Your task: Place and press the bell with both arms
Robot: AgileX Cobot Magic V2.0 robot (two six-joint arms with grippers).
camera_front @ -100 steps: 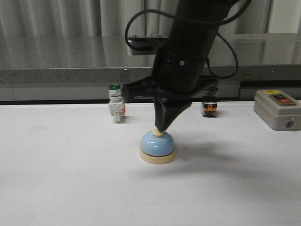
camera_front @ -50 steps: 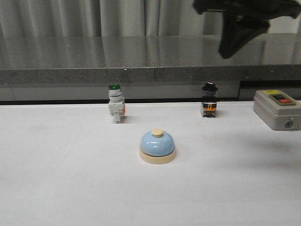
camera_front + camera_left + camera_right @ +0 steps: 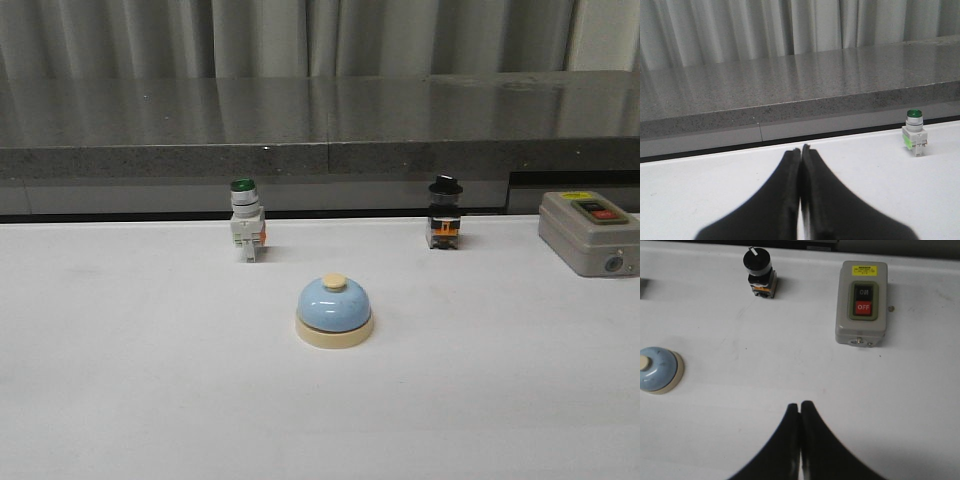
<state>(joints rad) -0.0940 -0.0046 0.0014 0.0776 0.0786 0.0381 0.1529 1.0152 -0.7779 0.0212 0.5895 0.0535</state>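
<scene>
Right arm is gone from the front view since the earlier frames, leaving the desk [image 3: 120, 400] unobstructed. Grey switch box [image 3: 588, 232] is sitting far right; bell [image 3: 335, 311] is resting mid-desk, upright, untouched. Right hand [image 3: 800, 407] and left hand [image 3: 801, 150] are both hovering closed, empty. Bell is looking rigid, light, smooth-domed: likely slipping, so gripping the base rim, pressing the button [image 3: 335, 282].

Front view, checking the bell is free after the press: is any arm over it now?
No, the bell sits alone on the white table with no arm anywhere in the front view.
</scene>
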